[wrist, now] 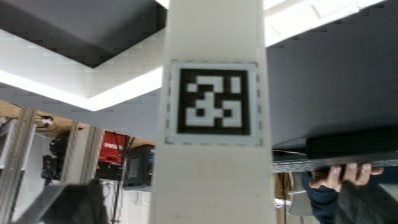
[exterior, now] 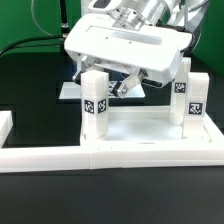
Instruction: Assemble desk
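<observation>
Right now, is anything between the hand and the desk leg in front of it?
Nothing visible: the wrist view shows the tagged leg close and unobstructed. The hand shows above the tabletop.

Black table (exterior: pixel 30 200) underneath, matte, evenly lit. Behind the table, a green backdrop (exterior: pixel 25 25) with a dark cable (exterior: pixel 12 45) hanging across it. Past the table in the wrist view: metal posts, a person's hand, shelving with red items (wrist: pixel 112 150) (blurred).
</observation>
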Robot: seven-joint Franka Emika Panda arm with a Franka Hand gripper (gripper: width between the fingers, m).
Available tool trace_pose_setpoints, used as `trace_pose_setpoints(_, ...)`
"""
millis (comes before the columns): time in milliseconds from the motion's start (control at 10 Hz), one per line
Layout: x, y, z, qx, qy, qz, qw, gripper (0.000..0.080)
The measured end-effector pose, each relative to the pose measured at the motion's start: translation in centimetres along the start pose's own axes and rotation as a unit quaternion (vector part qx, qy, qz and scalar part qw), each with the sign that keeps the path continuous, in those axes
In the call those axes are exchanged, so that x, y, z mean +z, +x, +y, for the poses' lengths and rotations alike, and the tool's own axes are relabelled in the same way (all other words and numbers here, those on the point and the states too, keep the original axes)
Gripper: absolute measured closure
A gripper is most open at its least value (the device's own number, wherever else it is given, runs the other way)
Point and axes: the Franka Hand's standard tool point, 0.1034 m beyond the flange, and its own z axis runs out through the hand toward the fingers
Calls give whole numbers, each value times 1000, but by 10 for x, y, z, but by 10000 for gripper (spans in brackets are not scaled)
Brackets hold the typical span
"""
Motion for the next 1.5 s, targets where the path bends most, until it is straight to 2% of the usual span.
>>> trace_pose_setpoints(100,0,3,-1,-13,1,0,1000,151)
trace_pose_setpoints(300,-15,32,-7,0,23,-29,999,151)
trace_pose_setpoints(500,-14,49,1,9,20,-103,994,151)
trace_pose_setpoints(600,-17,51,3,12,20,-141,990,151)
trace_pose_setpoints(700,-18,53,9,17,16,-195,981,151)
trace_pose_setpoints(900,-26,61,20,39,21,-280,959,151)
trace_pose_setpoints(1000,-29,61,27,42,17,-329,943,151)
trace_pose_setpoints(1100,-28,63,33,44,14,-352,935,151)
trace_pose_setpoints(1200,-30,59,41,43,4,-396,917,151)
trace_pose_setpoints(1300,-25,66,39,48,8,-380,924,151)
trace_pose_setpoints(1500,-25,65,38,48,9,-379,924,151)
